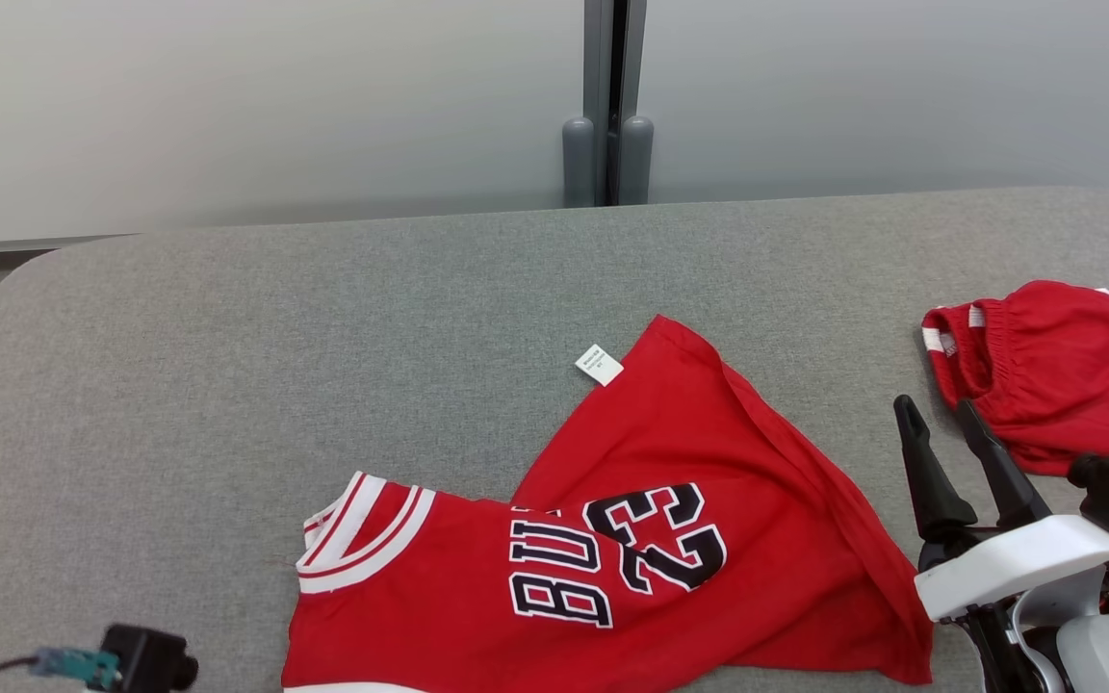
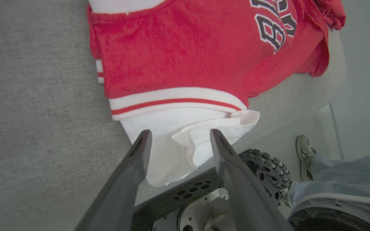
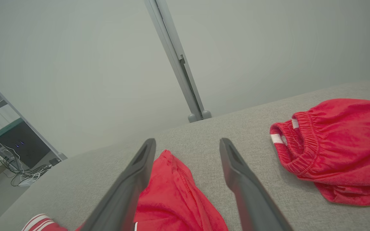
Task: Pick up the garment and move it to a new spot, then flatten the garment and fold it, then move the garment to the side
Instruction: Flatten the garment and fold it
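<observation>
Right tool (image 1: 935, 406) spread; jersey (image 1: 670, 452) lies just left.

The red jersey (image 1: 612, 539) runs off the head view's bottom edge at 6 o'clock, its chest lettering (image 1: 559, 577) partly lost under a fold. Print on its white label (image 1: 599, 365) is too small to read. The red shorts (image 1: 1055, 375) are cropped at 3 o'clock. The left wrist view's edge cuts a person (image 2: 348, 170) at 4 o'clock to a shoe (image 2: 304, 155) and trouser leg (image 2: 332, 187).
</observation>
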Robot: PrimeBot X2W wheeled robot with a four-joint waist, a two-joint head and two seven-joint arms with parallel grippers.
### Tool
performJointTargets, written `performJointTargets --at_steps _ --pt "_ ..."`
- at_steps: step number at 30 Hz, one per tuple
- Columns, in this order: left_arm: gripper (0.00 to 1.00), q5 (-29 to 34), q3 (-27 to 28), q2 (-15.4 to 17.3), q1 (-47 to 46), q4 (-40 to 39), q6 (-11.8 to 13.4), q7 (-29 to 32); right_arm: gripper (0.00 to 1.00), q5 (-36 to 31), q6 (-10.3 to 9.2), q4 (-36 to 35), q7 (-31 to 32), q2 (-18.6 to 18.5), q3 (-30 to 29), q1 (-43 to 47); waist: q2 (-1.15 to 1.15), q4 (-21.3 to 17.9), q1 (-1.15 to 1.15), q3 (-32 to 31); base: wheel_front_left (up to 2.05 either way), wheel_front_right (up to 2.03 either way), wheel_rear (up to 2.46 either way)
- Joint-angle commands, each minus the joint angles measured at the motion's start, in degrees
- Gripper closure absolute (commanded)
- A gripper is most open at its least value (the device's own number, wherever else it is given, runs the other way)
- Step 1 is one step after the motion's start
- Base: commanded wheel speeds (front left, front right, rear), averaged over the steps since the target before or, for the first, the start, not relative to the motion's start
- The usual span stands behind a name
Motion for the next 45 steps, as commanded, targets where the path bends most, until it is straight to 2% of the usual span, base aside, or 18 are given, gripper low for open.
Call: performJointTargets --at_steps 1,4,7,12,13,14,15,18,24,29,33,42,45 --pt "0.00 0.61 1.29 0.85 -1.47 -0.58 -0.27 -1.20 0.00 -0.27 0.00 -0.05 0.02 0.03 -0.25 0.20 0.00 -0.07 0.00 -0.20 0.00 0.00 0.00" --pt "0.00 1.74 4.12 1.81 -4.09 -1.03 0.51 -3.70 0.00 -0.36 0.00 -0.17 0.17 0.12 -0.22 0.04 0.00 -0.12 0.00 -0.35 0.00 0.00 0.00" --pt "0.00 3.54 5.77 2.19 -7.53 -0.04 1.51 -3.32 0.00 -0.52 0.00 -0.32 0.29 0.33 0.07 -0.66 0.00 -0.39 0.00 -0.10 0.00 0.00 0.00" --pt "0.00 2.74 6.92 1.02 -12.62 3.15 -0.07 1.26 0.00 -0.53 0.00 -0.59 0.05 0.49 0.74 -1.74 0.00 -1.78 0.00 0.81 0.00 0.00 0.00" --pt "0.00 1.75 6.91 0.36 -13.81 4.20 -0.79 3.32 0.00 -0.51 0.00 -0.58 -0.07 0.49 0.79 -2.00 0.00 -2.22 0.00 1.14 0.00 0.00 0.00" --pt "0.00 0.49 6.52 -0.59 -16.61 6.56 -2.38 8.34 0.00 -0.50 0.00 -0.61 -0.28 0.51 0.98 -2.76 0.00 -3.20 0.00 2.06 0.00 0.00 0.00" --pt "0.00 0.49 6.52 -0.59 -16.61 6.56 -2.38 8.34 0.00 -0.50 0.00 -0.61 -0.28 0.51 0.98 -2.76 0.00 -3.20 0.00 2.06 0.00 0.00 0.00" --pt "0.00 -3.03 6.65 -2.65 -20.07 10.72 -4.61 15.11 0.00 -0.38 0.00 -0.30 -0.77 0.67 1.31 -3.74 0.00 -5.11 0.00 3.34 0.00 0.00 0.00" --pt "0.00 -5.08 5.12 -4.37 -25.18 17.48 -6.67 25.73 0.00 0.21 0.00 0.69 -2.04 1.37 1.93 -5.55 0.00 -9.35 0.00 6.12 0.00 0.00 0.00" --pt "0.00 -5.64 4.96 -4.85 -26.28 22.29 -7.52 28.35 0.00 0.40 0.00 1.56 -3.25 1.75 2.20 -6.27 0.00 -12.17 0.00 8.13 0.00 0.00 0.00" --pt "0.00 -6.10 4.51 -4.05 -26.62 24.62 -8.00 30.68 0.00 0.83 0.00 2.22 -4.11 1.69 2.17 -6.85 0.00 -13.28 0.00 9.06 0.00 0.00 0.00" --pt "0.00 -3.92 3.08 -3.22 -27.33 27.86 -7.66 32.75 0.00 1.26 0.00 3.44 -5.06 1.67 2.58 -7.22 0.00 -13.51 0.00 9.31 0.00 0.00 0.00" --pt "0.00 -5.55 2.99 -3.86 -26.59 27.57 -8.02 34.17 0.00 1.34 0.00 3.85 -5.00 1.69 2.81 -7.35 0.00 -13.18 0.00 9.32 0.00 0.00 0.00"
